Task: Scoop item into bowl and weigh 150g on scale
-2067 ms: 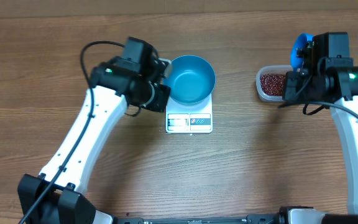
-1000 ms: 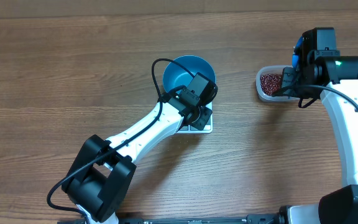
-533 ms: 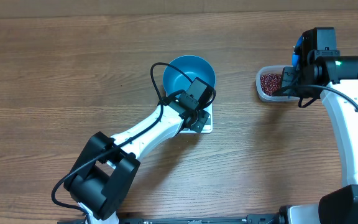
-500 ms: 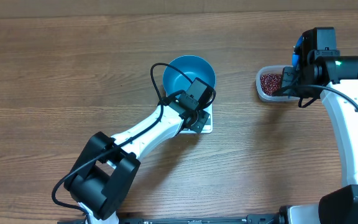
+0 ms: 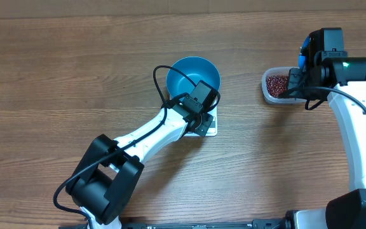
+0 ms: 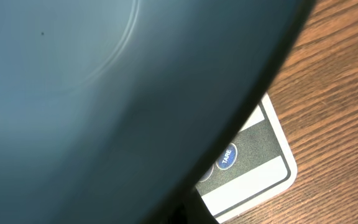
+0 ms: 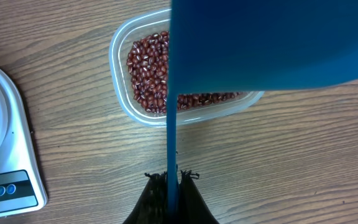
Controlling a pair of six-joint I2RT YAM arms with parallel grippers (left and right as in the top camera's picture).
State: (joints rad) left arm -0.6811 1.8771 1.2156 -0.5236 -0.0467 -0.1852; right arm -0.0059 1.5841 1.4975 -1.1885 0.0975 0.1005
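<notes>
I judge this to be the zeroing step. My left gripper [image 5: 201,121], fingers pressed together, hangs over the front of the scale [image 5: 212,129] by the TARE button [image 6: 227,156], though I can't tell whether it touches. The bowl [image 5: 192,75] sits on the scale with no beans in it. My right gripper [image 7: 171,182] pinches the handle of the scoop [image 7: 260,43] above the beans [image 7: 149,70] in the tub [image 7: 118,93]. Next comes a light press, then a dip of the scoop. The table [image 5: 56,76] is bare wood grain, and no room shows beyond it.
</notes>
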